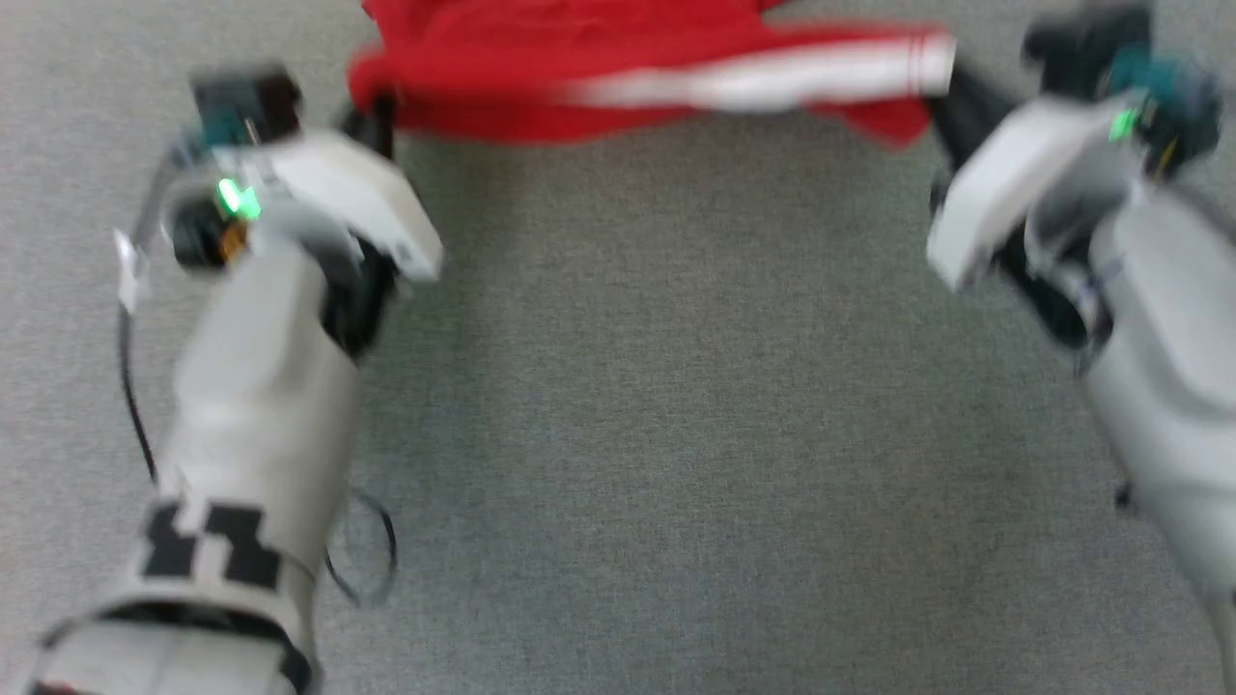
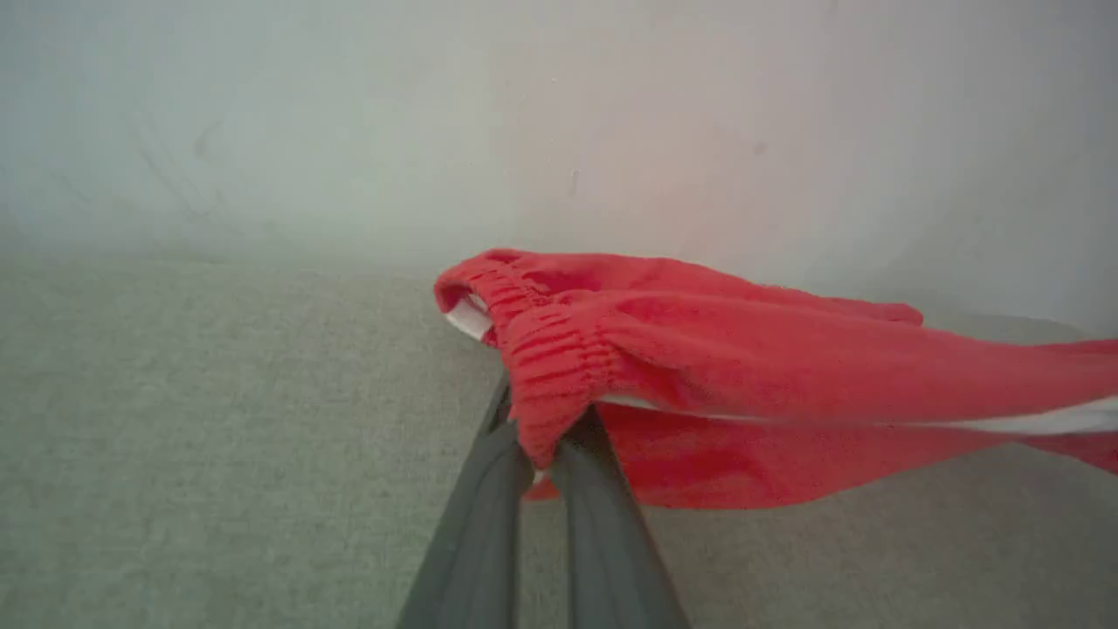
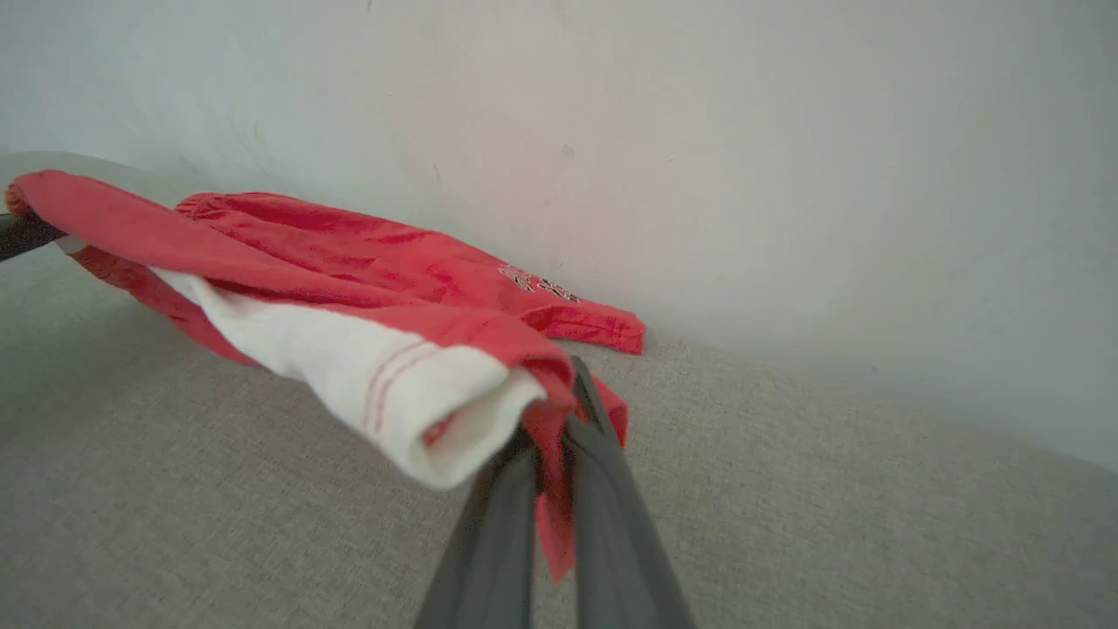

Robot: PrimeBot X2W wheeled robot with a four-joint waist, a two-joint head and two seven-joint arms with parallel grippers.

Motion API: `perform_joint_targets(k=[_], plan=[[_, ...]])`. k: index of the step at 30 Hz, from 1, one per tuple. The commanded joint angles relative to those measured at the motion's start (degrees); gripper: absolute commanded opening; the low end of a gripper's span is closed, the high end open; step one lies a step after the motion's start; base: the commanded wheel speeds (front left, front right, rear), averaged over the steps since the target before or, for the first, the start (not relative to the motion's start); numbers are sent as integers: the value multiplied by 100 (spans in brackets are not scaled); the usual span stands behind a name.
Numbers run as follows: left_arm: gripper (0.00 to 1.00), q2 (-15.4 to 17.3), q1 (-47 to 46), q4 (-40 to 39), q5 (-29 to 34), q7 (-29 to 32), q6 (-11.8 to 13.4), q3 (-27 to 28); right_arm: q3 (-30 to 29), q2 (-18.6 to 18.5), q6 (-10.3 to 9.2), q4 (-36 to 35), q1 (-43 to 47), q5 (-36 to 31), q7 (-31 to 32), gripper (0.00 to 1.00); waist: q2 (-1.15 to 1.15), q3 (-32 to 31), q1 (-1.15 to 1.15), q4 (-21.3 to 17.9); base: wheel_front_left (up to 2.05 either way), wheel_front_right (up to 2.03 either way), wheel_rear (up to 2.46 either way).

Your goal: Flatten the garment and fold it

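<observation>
The red garment (image 1: pixel 618 72) with its broad white stripe hangs stretched between my two grippers at the top of the head view, which is motion-blurred. My left gripper (image 1: pixel 372 111) is shut on the gathered elastic waistband end (image 2: pixel 546 367); its two dark fingers pinch the red cloth between them. My right gripper (image 1: pixel 941 82) is shut on the hem end, where the white stripe (image 3: pixel 393 384) rolls over the fingers and a red flap hangs down between them. The far part of the garment (image 3: pixel 419 262) rests on the grey surface by the wall.
A grey fabric-covered surface (image 1: pixel 657 405) spreads below the garment and between my forearms. A pale wall (image 3: pixel 699 131) rises right behind the garment. A thin black cable (image 1: pixel 135 405) loops beside my left forearm.
</observation>
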Motion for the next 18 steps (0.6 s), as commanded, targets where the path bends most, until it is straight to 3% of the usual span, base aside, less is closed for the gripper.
perform_joint_targets(k=[1,5,12,18], plan=[[0,-105,416,61,-123,-113,-42,-3,102,-120,-11,-112,458,126,-144,0,1,-242,0,90,0,0,0],[0,-181,1234,-172,-210,-296,-68,-75,127,-309,-11,-583,1346,223,-315,0,1,-621,0,112,0,0,0],[0,-139,2615,-1226,-185,-316,24,-194,-503,-549,-11,-1797,2953,-26,-123,0,1,-1230,0,147,0,0,0],[0,128,4226,-3377,-195,537,428,-300,-1722,-213,-11,-3455,4818,-572,758,0,1,-1586,0,154,0,0,0]])
